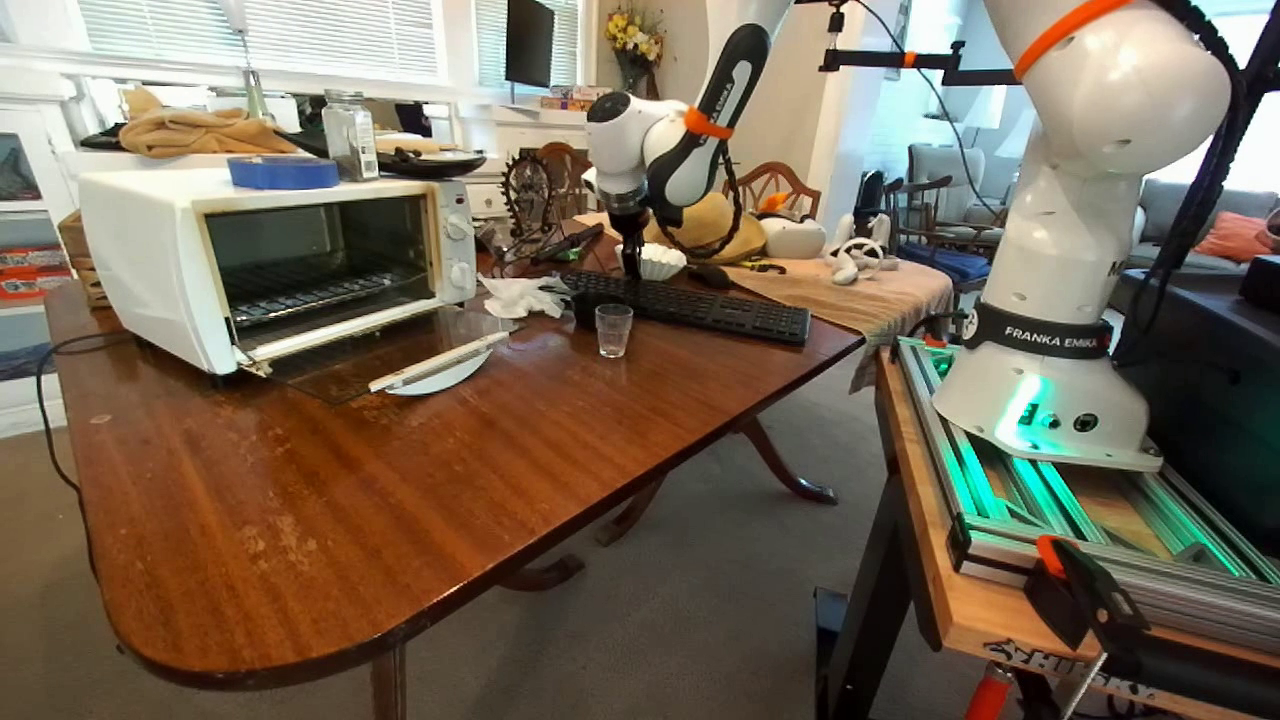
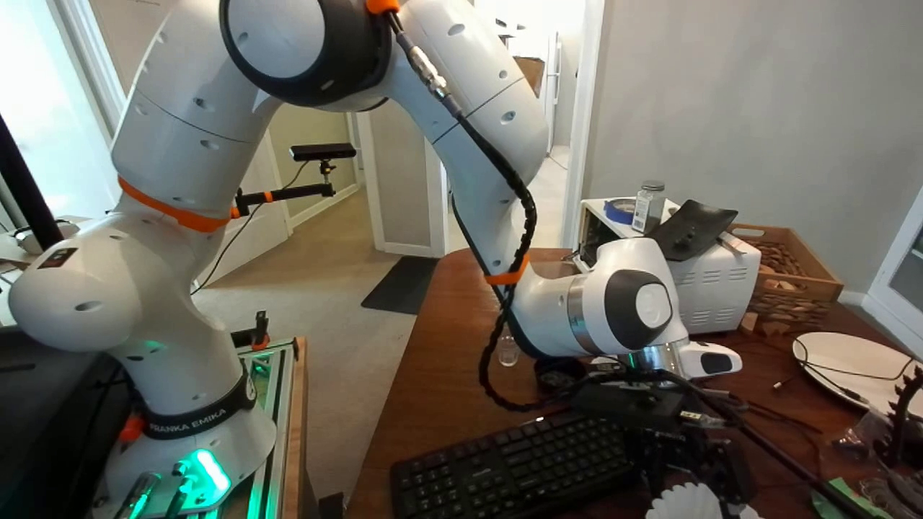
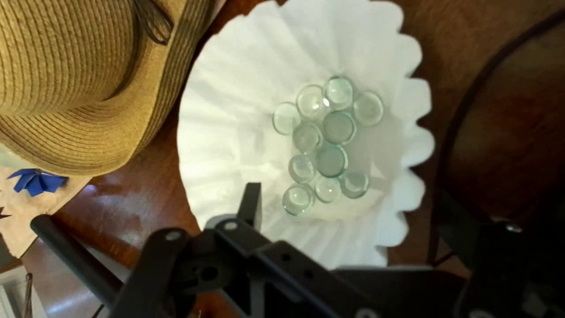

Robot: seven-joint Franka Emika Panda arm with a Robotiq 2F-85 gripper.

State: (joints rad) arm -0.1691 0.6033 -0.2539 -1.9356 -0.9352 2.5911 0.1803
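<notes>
A white fluted paper filter (image 3: 229, 110) lies open like a bowl in the wrist view. Several clear, greenish round glass gems (image 3: 332, 160) rest in its middle. The filter also shows in both exterior views (image 1: 661, 263) (image 2: 689, 502). My gripper (image 3: 347, 194) points down at the filter with its black fingers wide apart and nothing between them that it grips. One finger overlaps the filter's edge in the wrist view; I cannot tell whether it touches. The other finger is dark at the right. The gripper also shows in both exterior views (image 1: 632, 258) (image 2: 694, 472).
A black keyboard (image 1: 700, 305) lies beside the gripper. A straw hat (image 3: 70, 57) adjoins the filter. A small glass (image 1: 613, 332), crumpled white paper (image 1: 523, 297) and a toaster oven (image 1: 140, 255) with its door down stand farther along the table. A black bowl (image 2: 559, 373) and white plate (image 2: 858, 364) are near.
</notes>
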